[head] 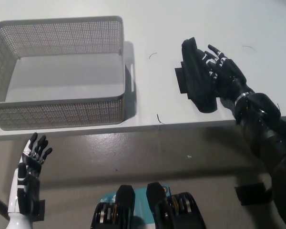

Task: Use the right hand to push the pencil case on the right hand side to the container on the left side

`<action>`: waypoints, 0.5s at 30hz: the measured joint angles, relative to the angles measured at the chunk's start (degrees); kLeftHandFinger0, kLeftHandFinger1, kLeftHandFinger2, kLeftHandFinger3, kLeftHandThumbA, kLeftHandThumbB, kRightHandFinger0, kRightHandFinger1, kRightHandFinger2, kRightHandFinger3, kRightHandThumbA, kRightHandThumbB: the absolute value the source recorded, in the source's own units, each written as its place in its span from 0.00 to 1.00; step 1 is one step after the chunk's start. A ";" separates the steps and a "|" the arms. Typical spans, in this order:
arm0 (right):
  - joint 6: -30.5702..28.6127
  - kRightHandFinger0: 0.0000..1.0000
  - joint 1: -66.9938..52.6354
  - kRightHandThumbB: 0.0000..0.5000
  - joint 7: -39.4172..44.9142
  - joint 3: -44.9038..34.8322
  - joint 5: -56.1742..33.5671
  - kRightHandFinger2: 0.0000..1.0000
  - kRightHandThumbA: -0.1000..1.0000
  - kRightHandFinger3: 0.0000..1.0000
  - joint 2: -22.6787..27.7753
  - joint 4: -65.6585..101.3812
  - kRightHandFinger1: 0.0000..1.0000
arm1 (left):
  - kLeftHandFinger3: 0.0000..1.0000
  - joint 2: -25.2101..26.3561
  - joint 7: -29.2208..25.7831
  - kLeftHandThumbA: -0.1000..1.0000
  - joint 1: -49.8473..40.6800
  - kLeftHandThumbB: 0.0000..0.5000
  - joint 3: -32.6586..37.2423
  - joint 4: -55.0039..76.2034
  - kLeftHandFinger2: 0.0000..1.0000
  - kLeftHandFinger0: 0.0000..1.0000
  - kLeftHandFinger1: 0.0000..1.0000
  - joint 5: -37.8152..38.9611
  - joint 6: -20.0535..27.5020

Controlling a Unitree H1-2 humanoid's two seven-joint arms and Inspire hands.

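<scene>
The black pencil case (197, 78) lies on the white counter (157, 90), right of centre, its long axis running roughly from the far edge toward the near edge. The black right hand (222, 76) is pressed flat against the case's right flank, fingers spread and extended, their tips overlapping the case's upper right side; it grips nothing. The forearm reaches in from the lower right across the counter's near edge. A flat black patch (180, 80) shows beneath the case on its left side.

The grey mesh basket (62, 112) stands on the counter's left part, well apart from the case, with bare counter between its right wall and the case. Two small dark curls lie on that bare stretch.

The white left hand (29, 164) rests at the lower left, below the counter's edge, fingers apart and holding nothing.
</scene>
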State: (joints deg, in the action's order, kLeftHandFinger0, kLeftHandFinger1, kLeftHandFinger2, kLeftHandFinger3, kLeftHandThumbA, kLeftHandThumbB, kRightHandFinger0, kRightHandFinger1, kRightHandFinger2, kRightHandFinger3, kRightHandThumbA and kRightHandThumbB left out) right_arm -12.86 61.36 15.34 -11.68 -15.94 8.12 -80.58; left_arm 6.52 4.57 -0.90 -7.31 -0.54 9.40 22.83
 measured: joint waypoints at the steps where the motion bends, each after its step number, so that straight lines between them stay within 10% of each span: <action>1: -0.19 1.00 -0.05 0.79 0.00 -0.02 0.00 1.00 1.00 1.00 -0.13 0.00 1.00 | 1.00 0.02 0.03 1.00 0.12 0.82 0.00 0.09 1.00 1.00 1.00 0.21 0.02; 15: -1.52 1.00 -0.46 0.80 -0.03 -2.00 -0.11 1.00 1.00 1.00 -3.51 -0.04 1.00 | 1.00 0.57 0.53 1.00 0.39 0.83 0.00 0.38 1.00 1.00 1.00 1.69 0.31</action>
State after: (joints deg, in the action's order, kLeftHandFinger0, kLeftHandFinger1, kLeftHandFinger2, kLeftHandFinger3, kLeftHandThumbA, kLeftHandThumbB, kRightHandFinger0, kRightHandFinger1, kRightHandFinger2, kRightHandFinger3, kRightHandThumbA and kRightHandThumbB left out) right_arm -14.37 60.90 15.31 -13.68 -16.04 4.60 -80.62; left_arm 7.09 5.11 -0.52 -7.31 -0.16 11.09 23.14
